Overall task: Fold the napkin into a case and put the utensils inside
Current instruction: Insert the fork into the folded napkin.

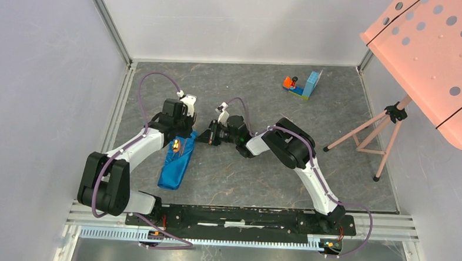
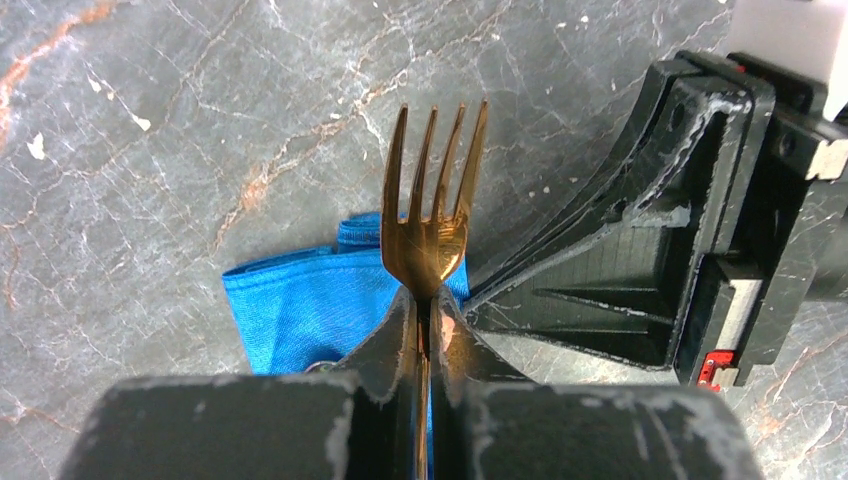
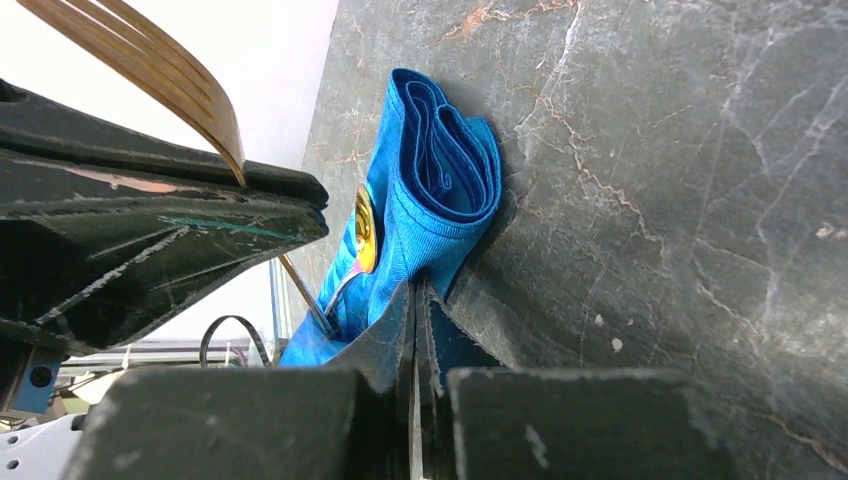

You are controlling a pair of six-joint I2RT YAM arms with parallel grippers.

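Note:
The bright blue napkin [image 1: 174, 168] lies folded as a narrow case left of centre. My left gripper [image 2: 425, 300] is shut on a gold fork [image 2: 425, 235] by its neck, tines pointing away, just above the case's far end [image 2: 290, 305]. From the right, my right gripper [image 3: 415, 290] is shut, pinching the napkin's [image 3: 440, 175] edge at that same end. A gold utensil head [image 3: 365, 230] sits in the folds, seen from above as an orange-gold spot [image 1: 175, 144]. The two grippers [image 1: 184, 140] [image 1: 205, 139] almost touch.
An orange-and-blue toy block piece [image 1: 301, 85] stands at the back right of the marble table. A pink tripod stand [image 1: 387, 128] with a perforated pink panel [image 1: 438, 51] occupies the right side. White walls enclose the table.

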